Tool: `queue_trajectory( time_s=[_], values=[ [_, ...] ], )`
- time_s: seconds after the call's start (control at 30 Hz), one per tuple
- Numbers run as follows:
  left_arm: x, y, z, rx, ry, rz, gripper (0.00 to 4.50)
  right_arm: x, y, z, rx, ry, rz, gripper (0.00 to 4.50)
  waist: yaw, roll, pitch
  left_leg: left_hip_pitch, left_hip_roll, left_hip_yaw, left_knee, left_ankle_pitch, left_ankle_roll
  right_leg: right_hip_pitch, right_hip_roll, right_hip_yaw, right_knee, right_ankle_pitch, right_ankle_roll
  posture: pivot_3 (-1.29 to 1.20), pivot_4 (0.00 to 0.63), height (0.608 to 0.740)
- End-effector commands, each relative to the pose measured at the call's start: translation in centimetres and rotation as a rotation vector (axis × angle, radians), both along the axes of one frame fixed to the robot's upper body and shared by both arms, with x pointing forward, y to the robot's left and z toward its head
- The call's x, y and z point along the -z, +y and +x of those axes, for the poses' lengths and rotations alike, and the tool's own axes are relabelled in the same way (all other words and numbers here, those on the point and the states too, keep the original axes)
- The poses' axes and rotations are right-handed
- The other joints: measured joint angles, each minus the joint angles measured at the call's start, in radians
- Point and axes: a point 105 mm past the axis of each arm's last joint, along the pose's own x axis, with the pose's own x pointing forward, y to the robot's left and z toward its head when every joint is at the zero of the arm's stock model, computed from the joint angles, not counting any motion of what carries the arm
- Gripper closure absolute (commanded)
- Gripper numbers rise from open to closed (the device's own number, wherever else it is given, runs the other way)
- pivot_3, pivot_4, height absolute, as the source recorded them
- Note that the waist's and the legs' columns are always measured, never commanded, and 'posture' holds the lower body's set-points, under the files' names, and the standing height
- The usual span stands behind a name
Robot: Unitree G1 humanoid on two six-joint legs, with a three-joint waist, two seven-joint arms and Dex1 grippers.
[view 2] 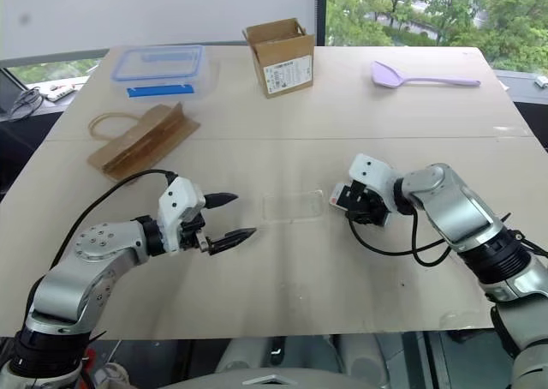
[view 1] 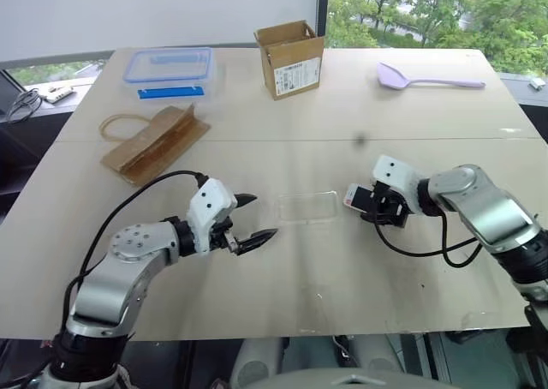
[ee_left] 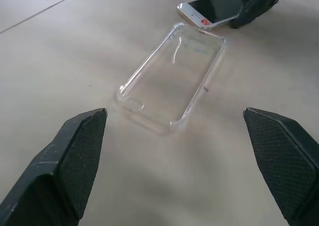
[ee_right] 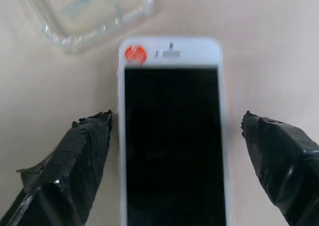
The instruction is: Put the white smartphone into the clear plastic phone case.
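The clear plastic phone case (view 2: 292,206) lies flat on the tabletop (view 2: 282,278) between the two tools. The white smartphone (view 2: 339,198) sits at the right tool (view 2: 353,209), just beside the case; the left tool (view 2: 229,218) is spread wide.

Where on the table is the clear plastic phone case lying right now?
In the left eye view, the clear plastic phone case lies flat near the table's middle front, between the two tools, with the white smartphone just off its right end.

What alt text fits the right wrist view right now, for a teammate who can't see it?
The white smartphone lies screen-up on the table between the right gripper's two open black fingers, neither clearly touching it. A red round sticker marks its top bezel, and just beyond that end sits a corner of the clear plastic phone case.
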Motion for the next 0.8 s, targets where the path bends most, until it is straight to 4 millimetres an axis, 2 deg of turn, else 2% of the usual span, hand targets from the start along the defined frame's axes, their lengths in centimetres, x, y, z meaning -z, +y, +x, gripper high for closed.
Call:
queue_trajectory(
  time_s=[0.03, 0.17, 0.27, 0.37, 0.43, 0.53, 0.67, 0.8],
  values=[
    [-1.4, 0.1, -0.7, 0.043, -0.075, -0.008, 0.00, 0.6, -1.0, -2.0, 0.034, 0.151, 0.012, 0.02, 0.002, 0.000, 0.000, -0.001, 0.000, 0.000, 0.000, 0.000, 0.000, 0.000, -0.001, 0.000, 0.000, 0.000, 0.000, 0.00, 0.150, 0.740],
    [-2.3, -0.1, -2.3, 0.179, -0.094, -0.057, 0.00, 0.5, -1.4, -2.3, 0.064, 0.187, 0.015, 0.02, 0.003, 0.000, 0.000, -0.002, 0.000, 0.000, 0.000, 0.000, 0.000, 0.000, -0.004, -0.001, -0.002, 0.000, 0.000, 0.00, 0.150, 0.740],
    [-3.4, 0.1, -2.4, 0.211, -0.101, -0.113, 0.00, 1.2, -2.0, -2.2, 0.069, 0.169, -0.030, 0.02, 0.010, 0.000, 0.000, -0.003, 0.000, -0.002, 0.001, 0.000, 0.000, 0.000, -0.005, -0.003, -0.002, 0.000, 0.000, 0.00, 0.150, 0.740],
    [-4.2, 0.1, -2.5, 0.231, -0.110, -0.150, 0.00, 1.4, -1.8, -2.2, 0.059, 0.156, -0.036, 0.84, 0.014, 0.000, 0.000, -0.003, -0.001, -0.002, 0.001, 0.000, 0.000, 0.000, -0.005, -0.003, -0.002, 0.000, 0.000, 0.00, 0.150, 0.740],
    [-4.1, 0.3, -2.4, 0.228, -0.112, -0.153, 0.00, 1.4, -1.9, -2.0, 0.042, 0.127, -0.054, 1.56, 0.013, -0.001, 0.000, -0.003, -0.001, -0.002, 0.001, 0.000, 0.000, 0.000, -0.004, -0.003, -0.002, 0.000, 0.000, 0.00, 0.150, 0.740],
    [-3.9, 0.5, -2.2, 0.203, -0.120, -0.158, 0.00, 1.2, -1.9, -1.9, -0.015, 0.060, -0.067, 1.62, 0.013, -0.001, -0.001, -0.003, -0.001, -0.001, 0.001, 0.000, 0.000, 0.000, -0.001, -0.003, -0.002, 0.000, 0.000, 0.00, 0.150, 0.740],
    [-3.6, 1.0, -2.5, 0.189, -0.076, -0.180, 0.00, -2.0, -0.3, -1.0, -0.064, -0.033, 0.082, 1.62, 0.007, -0.001, 0.000, -0.003, -0.001, -0.001, 0.003, 0.000, 0.000, 0.000, 0.000, -0.003, -0.001, 0.000, 0.000, 0.00, 0.150, 0.740],
    [-3.4, 1.6, -2.2, 0.155, -0.096, -0.167, 0.00, -4.6, 1.9, -1.3, -0.213, -0.086, 0.136, 1.62, -0.006, 0.001, 0.001, -0.003, 0.000, -0.001, 0.003, 0.000, 0.000, -0.001, 0.001, -0.002, -0.001, 0.000, 0.000, 0.00, 0.150, 0.740]
  ],
)
